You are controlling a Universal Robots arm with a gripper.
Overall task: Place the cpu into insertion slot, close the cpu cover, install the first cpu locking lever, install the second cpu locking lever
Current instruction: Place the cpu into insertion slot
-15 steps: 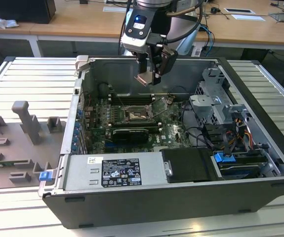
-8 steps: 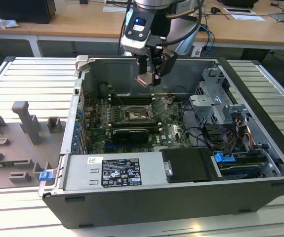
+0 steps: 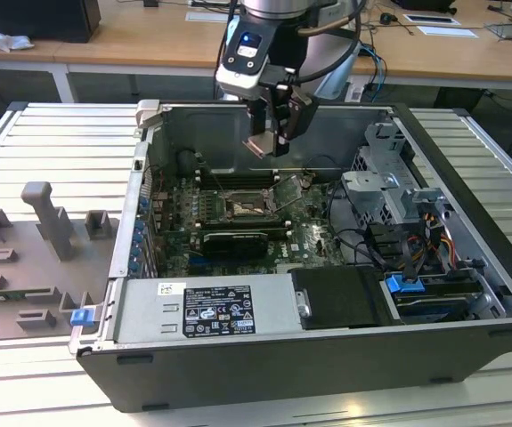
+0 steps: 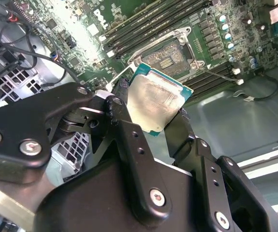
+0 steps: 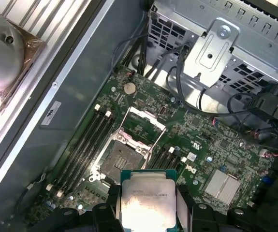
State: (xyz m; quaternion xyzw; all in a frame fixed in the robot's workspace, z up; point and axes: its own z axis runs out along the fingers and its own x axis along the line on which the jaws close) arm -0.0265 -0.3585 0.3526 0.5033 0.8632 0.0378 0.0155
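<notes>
My gripper (image 3: 270, 140) hangs above the open computer case, shut on the cpu (image 3: 260, 145), a flat square chip with a pale silver face. In both wrist views the cpu (image 4: 154, 102) (image 5: 147, 202) sits clamped between the two black fingers (image 4: 121, 116). Below it on the green board lies the insertion slot (image 5: 122, 159) (image 4: 171, 54) (image 3: 240, 210), open, with its dark centre bare. The cpu cover (image 5: 146, 115) (image 3: 286, 189), a thin silver frame, stands tilted up at the slot's edge. The cpu is held well above the slot, not touching it.
Long black memory slots (image 5: 83, 145) flank the socket. A metal drive cage (image 3: 389, 187) with cables fills the exterior view's right of the case. A power supply (image 3: 207, 311) lies along the front. A black card (image 3: 233, 242) sits before the socket. Grey fixtures (image 3: 46, 222) stand outside.
</notes>
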